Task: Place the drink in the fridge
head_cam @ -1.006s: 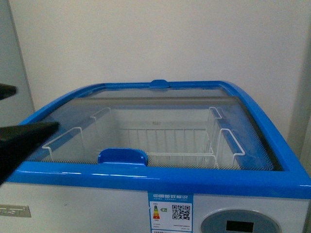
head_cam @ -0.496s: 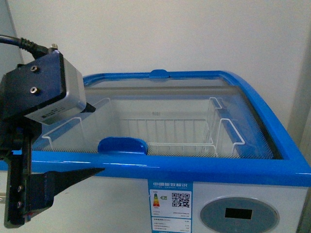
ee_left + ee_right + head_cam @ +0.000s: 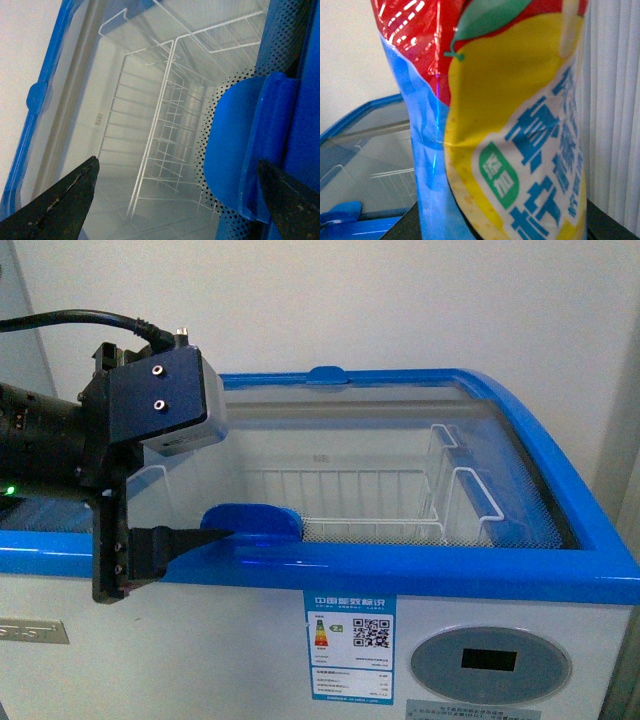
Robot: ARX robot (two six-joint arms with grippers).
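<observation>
Nearest, the white chest fridge with a glossy blue rim [image 3: 420, 578] shows an oval grey control panel [image 3: 490, 665] and a printed energy sticker [image 3: 350, 645] on its front face. At the front edge, towards the left corner, the left gripper [image 3: 177, 200] hangs released, its black fingers [image 3: 65, 200] spread wide. In its wrist view, the blue moulded handle [image 3: 252, 523] of the curved sliding glass lid [image 3: 510, 475] lies between them, close to one finger; I cannot tell whether it touches. The lid is closed over a white wire basket [image 3: 350, 502], so nothing can go in yet.

The plastic drink packet with a red, yellow and blue fruit label [image 3: 510, 125] fills the right wrist view, upright and outside the fridge's rim. The right gripper [image 3: 502, 227] appears clenched on its base, though only dark slivers of it show.

The likely trouble is the handle. If the fingers close off-centre they may skid off the smooth plastic or scrape the glass, and a crooked pull could jam the lid in its track. The packet would then meet glass if it were brought over too soon
</observation>
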